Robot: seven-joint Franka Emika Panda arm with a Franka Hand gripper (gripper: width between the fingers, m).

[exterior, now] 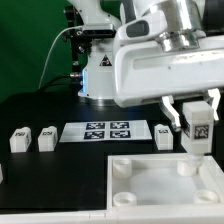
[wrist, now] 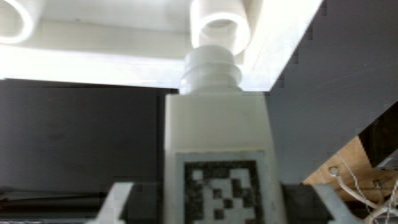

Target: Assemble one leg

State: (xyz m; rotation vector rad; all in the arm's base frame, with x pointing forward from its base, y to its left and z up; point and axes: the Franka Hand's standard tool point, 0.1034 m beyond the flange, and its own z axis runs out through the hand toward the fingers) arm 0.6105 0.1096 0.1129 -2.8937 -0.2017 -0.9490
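My gripper is shut on a leg, a small white block with a black-and-white tag on its face. I hold it upright, its peg end down over the near right corner socket of the large white square piece. In the wrist view the leg runs from my jaws to the round socket, and its peg meets the socket's rim. Two more legs lie on the table at the exterior view's left.
The marker board lies flat on the black table behind the square piece. Another small white leg lies just right of it. The arm's white base stands at the back.
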